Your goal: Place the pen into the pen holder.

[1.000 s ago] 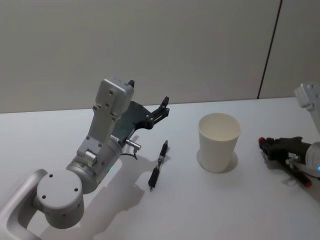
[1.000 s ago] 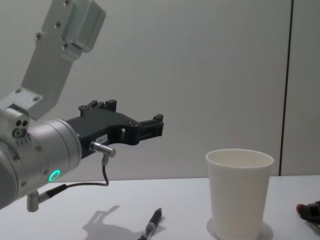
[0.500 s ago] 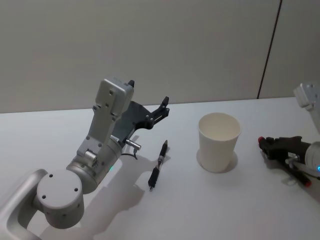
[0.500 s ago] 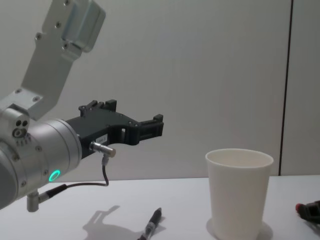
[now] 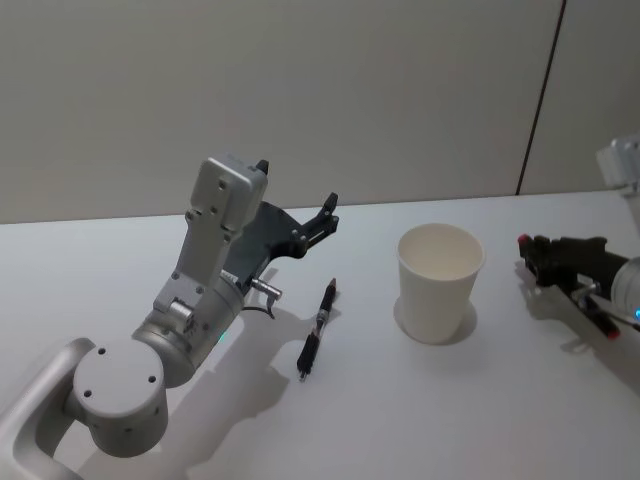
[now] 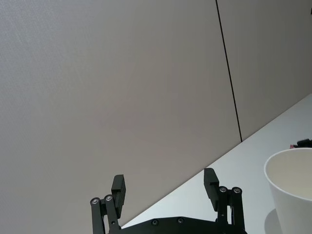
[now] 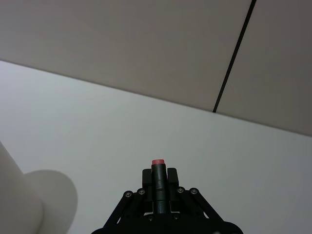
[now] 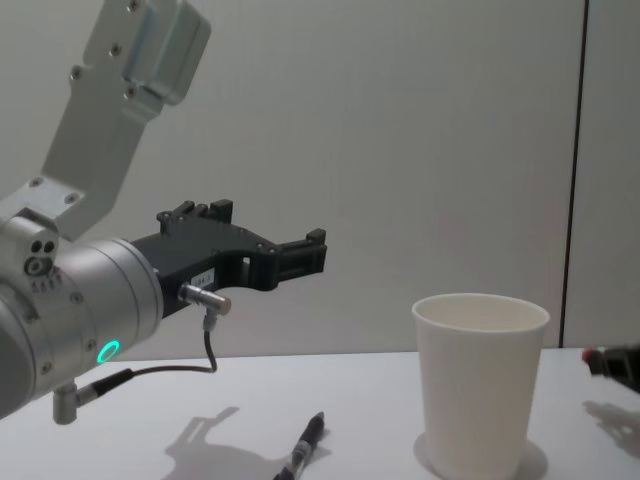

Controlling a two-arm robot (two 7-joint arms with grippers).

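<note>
A black pen point(image 5: 317, 328) lies on the white table point(image 5: 400, 400), left of the pen holder point(image 5: 438, 283), a white paper cup standing upright and empty. My left gripper point(image 5: 297, 183) hangs open in the air above and left of that pen point(image 8: 305, 452). To the right of the cup point(image 8: 479, 385), my right gripper point(image 5: 532, 252) is off the table, shut on a second dark pen point(image 7: 157, 170) whose red end points toward the cup. The left wrist view has the open fingers point(image 6: 118, 185) with the cup's rim point(image 6: 292, 156) beyond them.
A grey wall point(image 5: 300, 80) with a dark vertical seam point(image 5: 540, 90) runs behind the table's far edge. The held pen's other red end shows under the right arm. The left arm's large silver joints point(image 5: 120, 390) fill the near left of the table.
My right gripper has risen from the table with its red-ended pen, staying right of the cup. The left arm, the lying pen and the cup have not moved.
</note>
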